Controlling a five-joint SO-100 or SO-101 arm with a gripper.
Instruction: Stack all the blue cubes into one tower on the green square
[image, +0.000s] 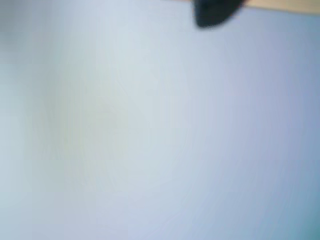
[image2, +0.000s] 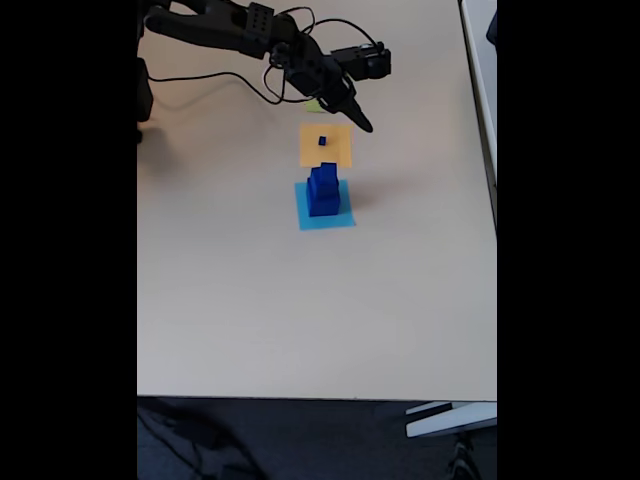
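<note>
Desk (image2: 250, 320): pale; its far half carries everything.
Squares: light-blue square (image2: 342, 218) nearest, orange square (image2: 340, 150) behind it, green square (image2: 314, 105) a sliver under the arm, nearest the far edge.
Cubes: two blue cubes (image2: 322, 190) stacked on the light-blue square; small cube (image2: 322, 140) alone on orange.
Claw (image2: 362, 124): above the orange square's far right corner; its opening cannot be made out, seemingly empty.
Progress: likely early; nothing seen on green.

The wrist view is heavily blurred, a pale bluish wash; the fixed view is evenly daylit, slightly soft, black bars flanking the table (image2: 250, 300).
</note>
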